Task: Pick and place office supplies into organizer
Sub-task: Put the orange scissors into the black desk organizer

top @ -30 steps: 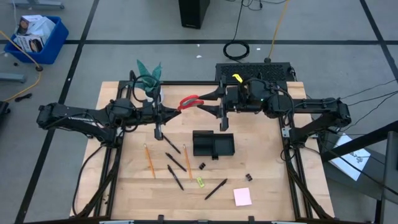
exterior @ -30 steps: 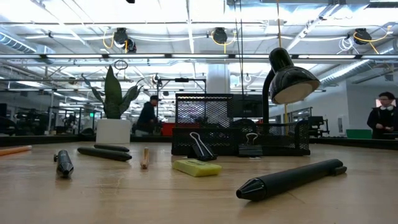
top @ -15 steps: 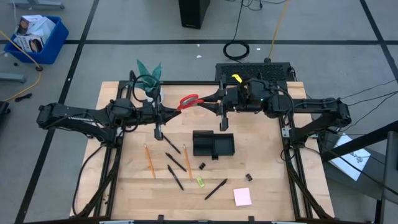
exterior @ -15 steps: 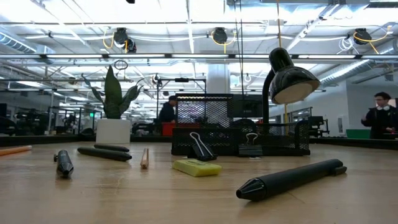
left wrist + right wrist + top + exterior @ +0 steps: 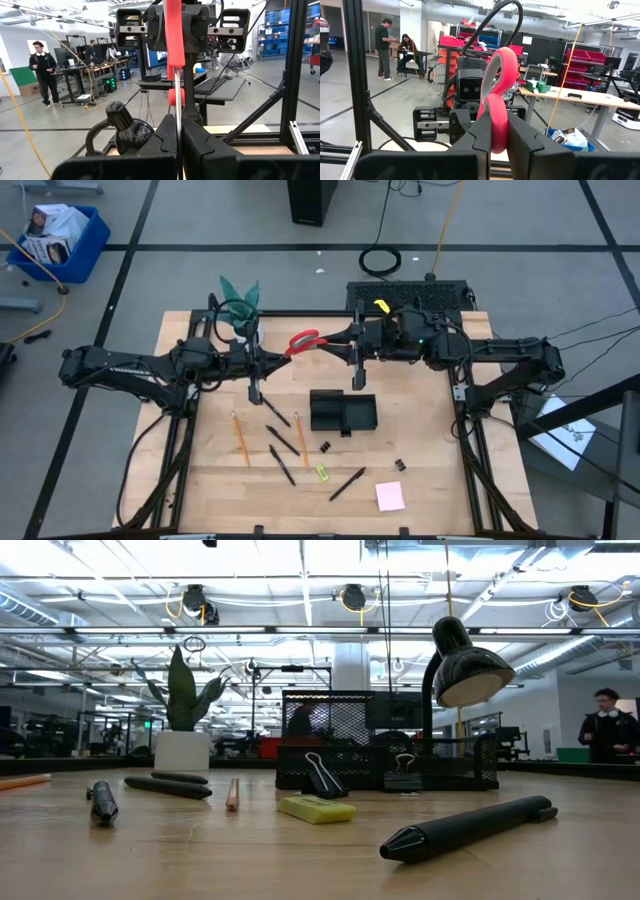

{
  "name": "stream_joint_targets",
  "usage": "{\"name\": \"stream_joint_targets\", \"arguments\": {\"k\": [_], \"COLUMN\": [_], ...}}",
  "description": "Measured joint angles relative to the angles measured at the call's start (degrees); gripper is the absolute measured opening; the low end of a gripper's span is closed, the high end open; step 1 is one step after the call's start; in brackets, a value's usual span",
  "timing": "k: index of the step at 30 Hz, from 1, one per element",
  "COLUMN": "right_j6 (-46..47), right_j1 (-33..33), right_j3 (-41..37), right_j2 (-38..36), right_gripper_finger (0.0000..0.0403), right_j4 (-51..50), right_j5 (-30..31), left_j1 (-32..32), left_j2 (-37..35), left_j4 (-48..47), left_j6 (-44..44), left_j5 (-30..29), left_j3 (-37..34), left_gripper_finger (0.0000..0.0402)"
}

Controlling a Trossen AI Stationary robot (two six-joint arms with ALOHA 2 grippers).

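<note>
- left gripper (image 5: 268,360) clamped on red-handled scissors (image 5: 303,343) blades, above table (image 5: 430,480)
- right gripper (image 5: 333,340) pinching a handle loop
- organizer (image 5: 343,412) below, apart

high view: overhead, straight down, whole table (image 5: 420,490). low view: tabletop height, level, facing room. wrist views: close, facing each other, sharing red-handled scissors (image 5: 173,60).

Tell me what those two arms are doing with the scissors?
Left gripper shut on scissors blades. Right gripper shut on the red handle. Scissors held in the air between both arms. Organizer below, nothing in the way.
</note>
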Motion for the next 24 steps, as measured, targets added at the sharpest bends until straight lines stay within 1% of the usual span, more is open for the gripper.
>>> {"name": "stream_joint_targets", "arguments": {"k": [8, 16, 20, 24], "right_j6": [0.3, -0.1, -0.3, -0.2], "right_j1": [0.0, 1.0, 1.1, 1.1], "right_j3": [0.0, 0.0, 0.0, 0.0], "right_j2": [0.0, 0.0, 0.0, 0.0], "right_gripper_finger": [0.0025, 0.0025, 0.0025, 0.0025], "right_j4": [0.0, 0.0, 0.1, 0.1], "right_j5": [0.7, 2.1, 3.5, 3.4], "left_j1": [0.0, 0.0, 0.0, 0.0], "left_j2": [0.0, 0.0, 0.0, 0.0], "left_j4": [0.0, 0.0, 0.0, 0.0], "left_j6": [0.0, -0.1, -2.1, -2.1], "left_j5": [-0.5, -0.7, -3.1, -2.9], "left_j3": [0.0, 0.0, 0.0, 0.0], "left_gripper_finger": [0.0004, 0.0027, 0.0037, 0.0053]}}
